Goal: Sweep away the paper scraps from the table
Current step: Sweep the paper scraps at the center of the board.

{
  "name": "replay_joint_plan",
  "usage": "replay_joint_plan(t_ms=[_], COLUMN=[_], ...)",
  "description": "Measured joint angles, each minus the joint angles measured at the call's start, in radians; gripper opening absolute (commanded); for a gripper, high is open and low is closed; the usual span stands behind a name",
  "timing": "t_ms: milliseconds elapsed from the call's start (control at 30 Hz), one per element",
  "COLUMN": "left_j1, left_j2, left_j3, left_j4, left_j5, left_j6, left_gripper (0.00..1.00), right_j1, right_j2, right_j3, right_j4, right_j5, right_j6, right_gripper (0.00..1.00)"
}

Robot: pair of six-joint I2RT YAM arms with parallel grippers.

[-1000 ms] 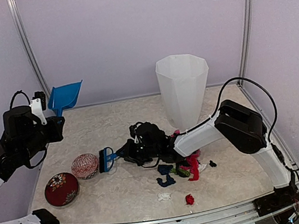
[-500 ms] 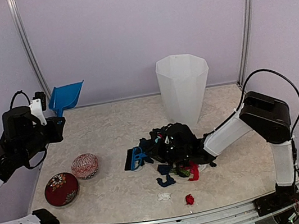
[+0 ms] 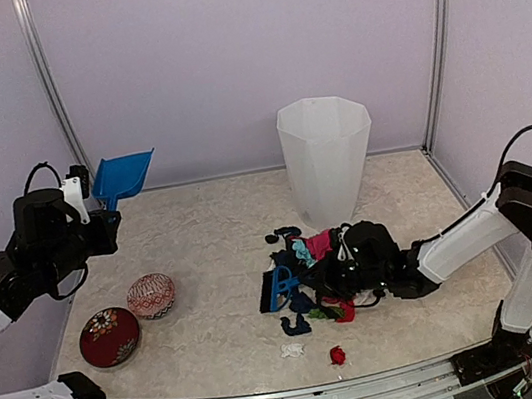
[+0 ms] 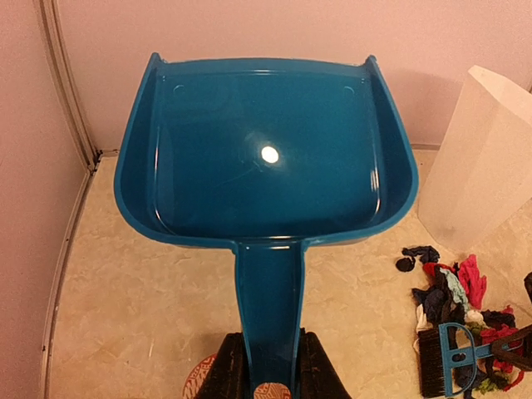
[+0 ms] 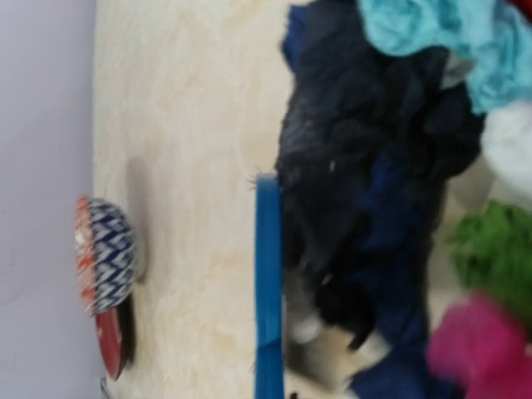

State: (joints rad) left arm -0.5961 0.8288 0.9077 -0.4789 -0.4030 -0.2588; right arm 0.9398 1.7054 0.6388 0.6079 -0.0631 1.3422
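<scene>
Top external view: where do the paper scraps [image 3: 316, 271] sit?

— Heaped on the table [image 3: 200, 230] just in front of the white bin [image 3: 328, 154], touching the brush [image 3: 280, 288]. 1 white scrap [image 3: 292, 350] and 1 red scrap [image 3: 338, 355] lie apart, farther in front of the bin. A few black bits [image 3: 285, 234] lie by its lower left.

And the right gripper [image 3: 309, 279]?

— Low over the heap in front of the bin, clamped on the brush handle. The bristles stand against the heap's left side. In the right wrist view the brush's blue back presses against dark scraps, and the fingers are out of sight.

The left gripper [image 4: 273, 374]?

— Well left of the bin, raised off the table, pinching the blue dustpan [image 4: 266, 150] by its handle, pan tilted up.

Anything else?

— 2 round patterned bowls far left of the bin: 1 red bowl [image 3: 108, 336] and 1 pink bowl [image 3: 151, 296].
</scene>
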Motion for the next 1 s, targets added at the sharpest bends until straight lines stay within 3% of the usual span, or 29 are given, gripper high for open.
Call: replay_joint_plan(t_ms=[267, 467, 600, 733, 1000], left_j1=[0.0, 0.002, 0.002, 0.002, -0.059], left_j2=[0.024, 0.03, 0.035, 0.055, 0.101], left_j3=[0.0, 0.0, 0.0, 0.0, 0.002], left_j4=[0.0, 0.0, 0.0, 0.0, -0.027], left_j5=[-0.005, -0.005, -0.004, 0.006, 0.003], left_j6=[0.002, 0.003, 0.003, 0.003, -0.037], left_gripper=[0.0, 0.0, 0.0, 0.0, 0.0], right_j1=[0.0, -0.008, -0.029, -0.049, -0.066], right_j2=[-0.243, -0.353, -0.346, -0.26, -0.054], right_j3=[0.005, 0.115, 0.185, 0.284, 0.337], right_j4=[-0.172, -0.342, -0.382, -0.384, -0.27], right_j5=[0.005, 0.126, 0.195, 0.252, 0.262], right_j6=[-0.134, -0.369, -0.633, -1.013, -1.66], right_gripper=[0.0, 0.0, 0.0, 0.0, 0.0])
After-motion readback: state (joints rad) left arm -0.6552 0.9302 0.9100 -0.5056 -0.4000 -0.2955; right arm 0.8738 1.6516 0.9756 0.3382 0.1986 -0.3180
